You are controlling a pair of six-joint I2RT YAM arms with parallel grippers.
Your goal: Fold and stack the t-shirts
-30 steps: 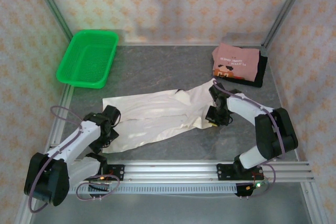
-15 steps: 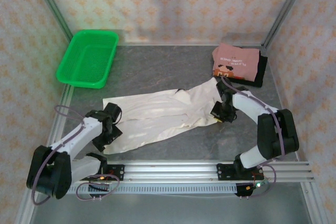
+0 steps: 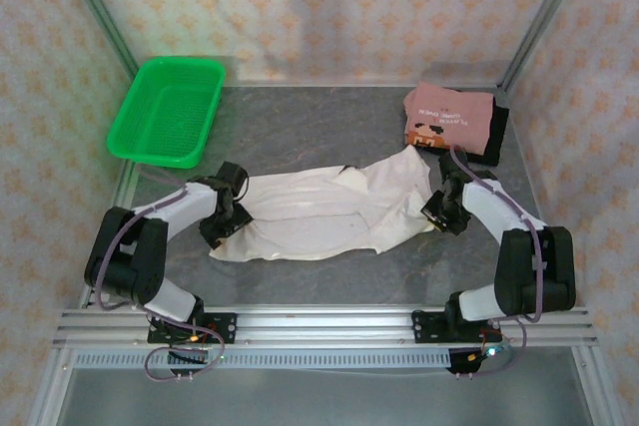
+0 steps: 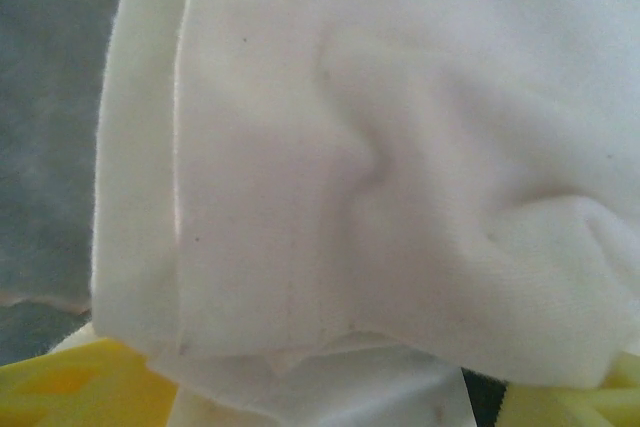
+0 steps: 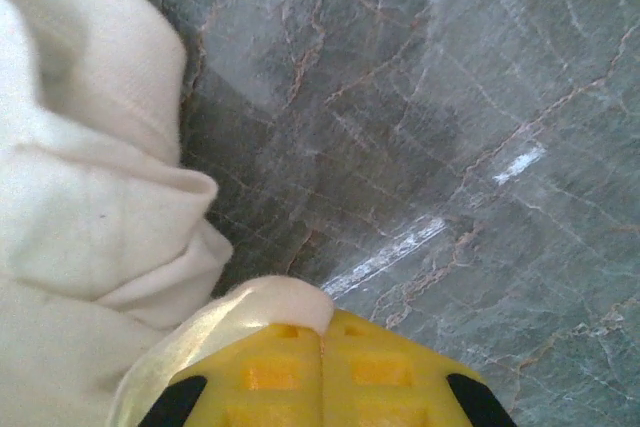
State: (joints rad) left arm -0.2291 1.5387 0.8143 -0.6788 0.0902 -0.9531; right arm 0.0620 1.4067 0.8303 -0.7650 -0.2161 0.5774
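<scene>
The large cream-white cloth t-shirt (image 3: pixel 319 218) lies crumpled on the grey marbled surface (image 3: pixel 300 132). The right pincer (image 5: pixel 322 342) is clenched on its right edge; the left pincer (image 3: pixel 224 218) stands spread at its left edge.

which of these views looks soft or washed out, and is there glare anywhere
Left wrist view: the cream shirt is very close, soft and nearly washed out, its folds showing as faint shadows. Right wrist view: the table shows sharp veins with white glare streaks, while the right pincer is slightly soft. Top view: evenly lit and sharp, with only soft shadows.
</scene>
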